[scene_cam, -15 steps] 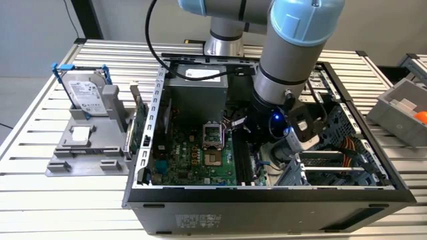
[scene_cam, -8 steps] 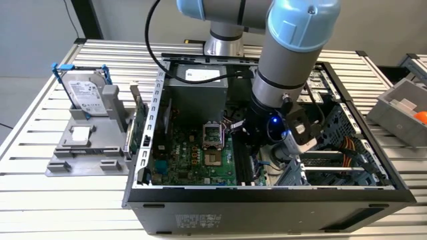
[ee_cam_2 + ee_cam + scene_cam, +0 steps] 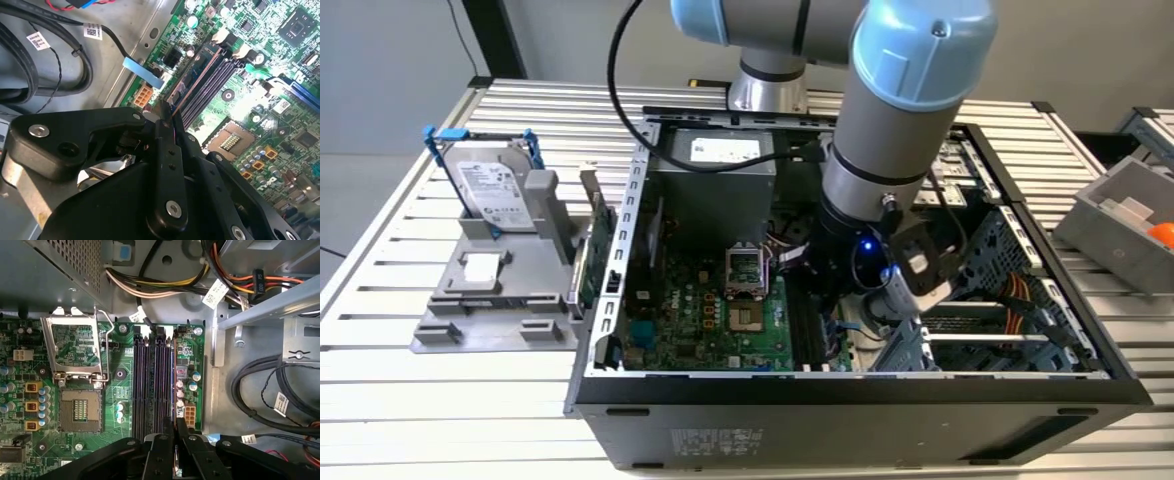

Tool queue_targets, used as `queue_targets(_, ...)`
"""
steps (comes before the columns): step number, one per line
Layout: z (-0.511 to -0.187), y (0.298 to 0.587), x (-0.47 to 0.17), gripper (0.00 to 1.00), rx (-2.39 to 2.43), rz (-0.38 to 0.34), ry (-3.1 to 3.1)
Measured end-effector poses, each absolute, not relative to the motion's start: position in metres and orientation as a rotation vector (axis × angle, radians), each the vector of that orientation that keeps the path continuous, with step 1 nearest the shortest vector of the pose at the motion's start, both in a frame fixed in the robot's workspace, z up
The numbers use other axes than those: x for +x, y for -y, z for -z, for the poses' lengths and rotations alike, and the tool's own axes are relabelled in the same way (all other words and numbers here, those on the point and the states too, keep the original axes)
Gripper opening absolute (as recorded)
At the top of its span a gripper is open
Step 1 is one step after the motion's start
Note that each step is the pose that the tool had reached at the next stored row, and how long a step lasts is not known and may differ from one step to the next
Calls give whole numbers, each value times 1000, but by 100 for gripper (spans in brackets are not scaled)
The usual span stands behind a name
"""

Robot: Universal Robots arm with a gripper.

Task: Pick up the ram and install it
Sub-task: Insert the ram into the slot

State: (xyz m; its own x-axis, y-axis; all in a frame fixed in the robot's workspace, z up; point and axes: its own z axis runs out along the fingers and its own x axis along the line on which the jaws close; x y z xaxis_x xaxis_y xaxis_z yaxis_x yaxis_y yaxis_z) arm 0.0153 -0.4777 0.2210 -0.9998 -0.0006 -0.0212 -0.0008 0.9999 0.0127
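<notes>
Surface [image 3: 400, 380]: slatted metal; carries open case [image 3: 854, 395], grey drive stand [image 3: 487, 300] at the exterior view's left.
Room: grey wall [image 3: 387, 60] behind.
Pincer [image 3: 175, 426]: pinching ram [image 3: 172, 385], edge-on.
Ram: at outermost of slots [image 3: 150, 385]; seating, cannot tell.

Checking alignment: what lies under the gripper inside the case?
Motherboard memory slots run beneath the gripper, which pinches the ram edge-on. Their near ends are hidden by the black fingers.
</notes>
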Motion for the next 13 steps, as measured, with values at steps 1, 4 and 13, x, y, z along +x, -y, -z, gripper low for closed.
queue_targets(1, -220, 478, 15, 0, -1, -19, -3120)
queue_targets(4, -219, 478, 15, 0, -1, -19, -3120)
queue_targets(13, -215, 478, 14, 0, -1, -18, -3120)
